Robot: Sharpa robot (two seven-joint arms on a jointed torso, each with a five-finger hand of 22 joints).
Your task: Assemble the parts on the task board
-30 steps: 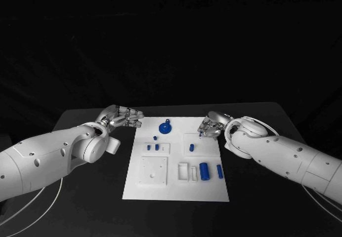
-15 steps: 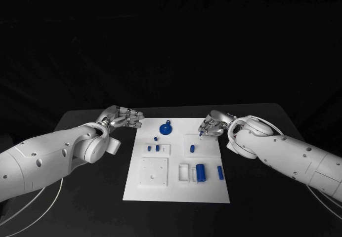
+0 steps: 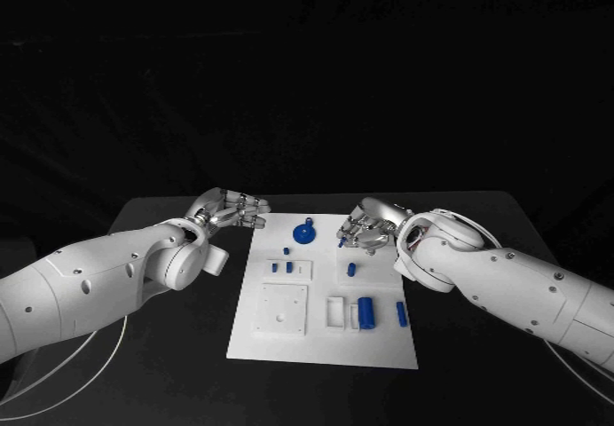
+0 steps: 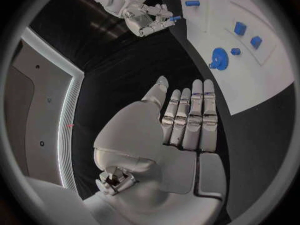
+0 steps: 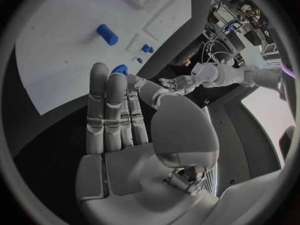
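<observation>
The white task board [image 3: 320,342] lies mid-table. On its far part sits a round blue gear-like part [image 3: 304,232]. Small blue pegs [image 3: 280,264] stand nearer, and a blue cylinder [image 3: 367,310] lies by a slimmer blue piece [image 3: 399,311]. My right hand [image 3: 365,226] hovers over the board's far right part. In the left wrist view this right hand [image 4: 145,19] pinches a small blue part [image 4: 175,18] at its fingertips. My left hand [image 3: 228,211] is off the board's far left corner; in its wrist view the left hand [image 4: 187,120] holds nothing, fingers straight and thumb apart.
The black table [image 3: 153,355] runs round the board on all sides. White raised blocks with sockets [image 3: 279,309] and a slotted holder [image 3: 335,311] occupy the board's near half. The left hand [image 5: 181,83] shows beyond my right thumb.
My right hand has drifted left over the board's far edge, closer to the gear. The left hand has stayed about where it was. The camera has shifted slightly.
</observation>
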